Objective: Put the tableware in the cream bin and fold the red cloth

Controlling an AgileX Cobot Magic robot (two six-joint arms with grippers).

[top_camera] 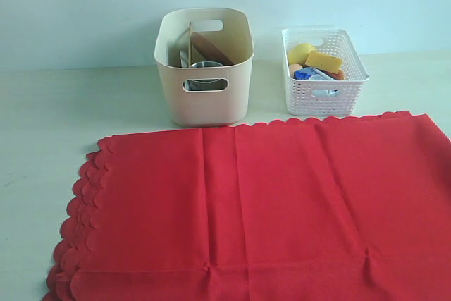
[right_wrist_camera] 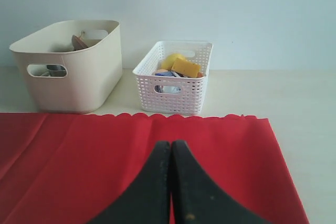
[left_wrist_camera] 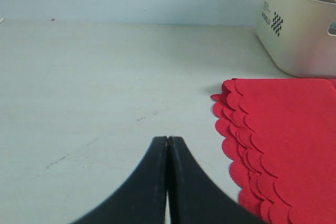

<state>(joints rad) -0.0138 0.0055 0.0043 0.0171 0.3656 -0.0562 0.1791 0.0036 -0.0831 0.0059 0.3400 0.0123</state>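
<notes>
Left gripper (left_wrist_camera: 167, 140) was pinched fully shut, holding nothing, over bare desk (left_wrist_camera: 94, 77). The red cloth (top_camera: 268, 209) lay just beside it, layered scalloped edge nearest. Right gripper (right_wrist_camera: 171, 144) was shut and empty too, over the cloth itself; couldn't tell if it touched. Just past the cloth, the cream bin (top_camera: 204, 96) held the brown plate (top_camera: 211, 48) and steel cup (top_camera: 206, 67), with the white lattice basket (top_camera: 324, 93) beside it.

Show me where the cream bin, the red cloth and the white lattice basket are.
cream bin (top_camera: 204, 107), exterior view, front wall below the handle cutout.
red cloth (top_camera: 268, 209), exterior view, middle of the spread fabric.
white lattice basket (right_wrist_camera: 173, 103), right wrist view, front wall below the cutout.
</notes>
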